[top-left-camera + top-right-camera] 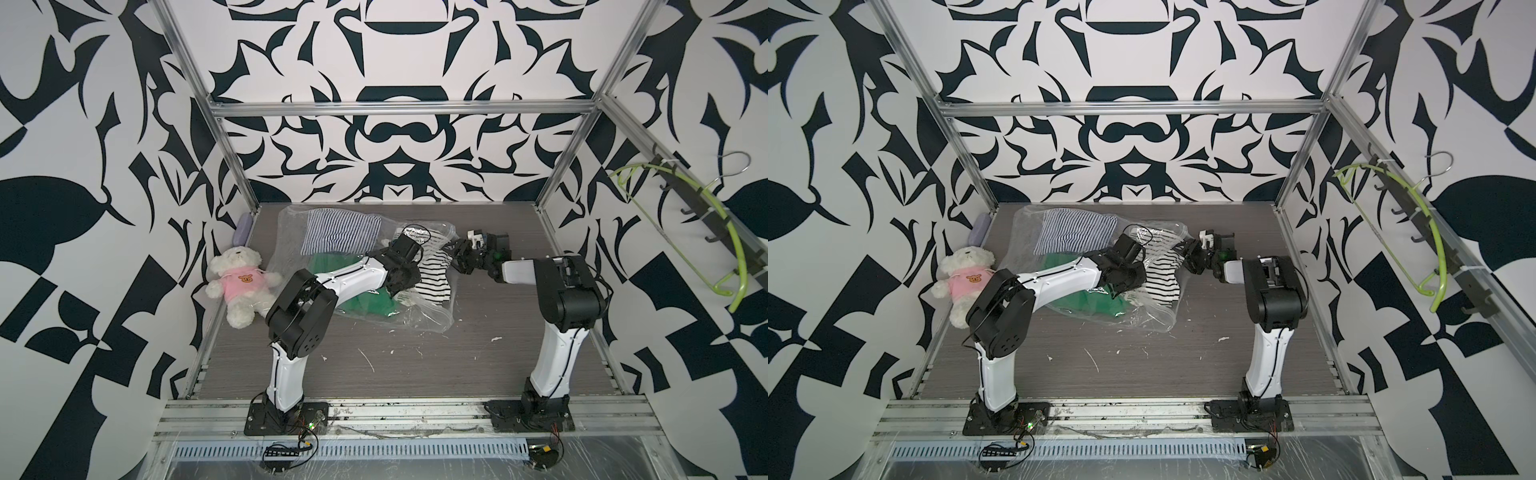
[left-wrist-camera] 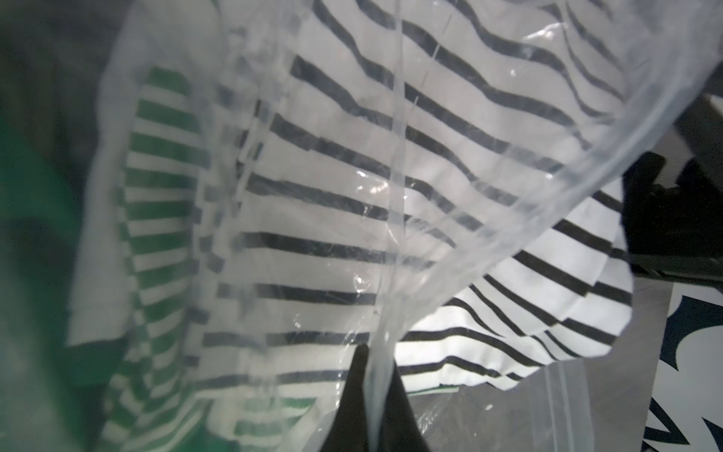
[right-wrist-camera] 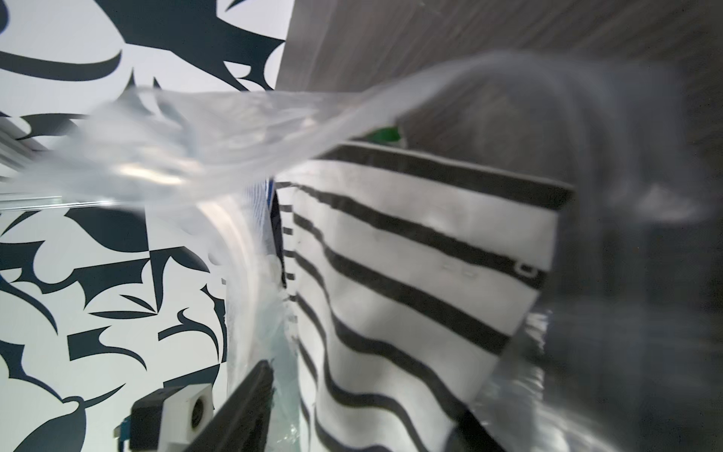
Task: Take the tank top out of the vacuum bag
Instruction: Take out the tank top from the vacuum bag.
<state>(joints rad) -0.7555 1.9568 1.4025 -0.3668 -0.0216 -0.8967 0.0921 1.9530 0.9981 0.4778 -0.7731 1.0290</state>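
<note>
Left gripper (image 2: 369, 352) clamped on vacuum bag (image 2: 450, 176) film, holding the mouth up. Right gripper (image 1: 455, 253) jaws apart astride the striped tank top (image 1: 432, 276). Next, by judgement: close firmly, draw it outward.

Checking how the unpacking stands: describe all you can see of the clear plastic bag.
The vacuum bag is large, clear, crinkly plastic, lying crumpled on the wooden table towards the back. Through it show a blue-striped garment, a green garment and a black-and-white striped top, partly uncovered at its open mouth. The left gripper is shut on a fold of its plastic. A zip-seal strip runs along its edge.
</note>
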